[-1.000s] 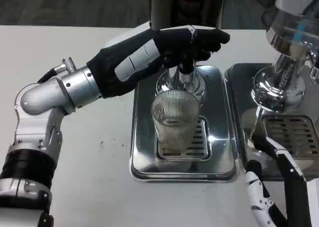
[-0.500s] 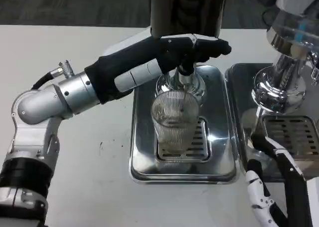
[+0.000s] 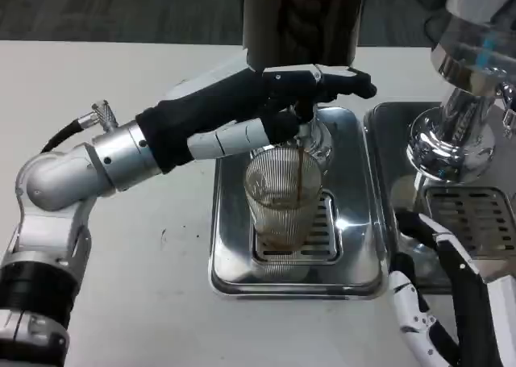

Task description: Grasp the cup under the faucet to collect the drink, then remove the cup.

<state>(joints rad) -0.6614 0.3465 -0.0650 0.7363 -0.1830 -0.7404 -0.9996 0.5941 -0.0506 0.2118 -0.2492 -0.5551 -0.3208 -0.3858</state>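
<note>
A ribbed clear glass cup (image 3: 280, 199) stands upright on the grate of the steel drip tray (image 3: 232, 258), directly under the faucet (image 3: 306, 135). A thin dark stream of drink runs from the faucet into the cup, and a little brown liquid lies at its bottom. My left hand (image 3: 270, 101), dark-backed, reaches in from the left above the cup, its fingers wrapped over the faucet's lever at the base of the dispenser (image 3: 302, 16). My right hand (image 3: 439, 298) hangs low at the right front, beside the tray, holding nothing and well clear of the cup.
A second chrome machine (image 3: 459, 133) with its own drip tray (image 3: 476, 218) stands close on the right, just behind my right hand. The white table (image 3: 121, 286) stretches to the left and front of the tray.
The left hand has pressed lower on the faucet lever and the drink has started pouring into the cup. The right hand has barely moved.
</note>
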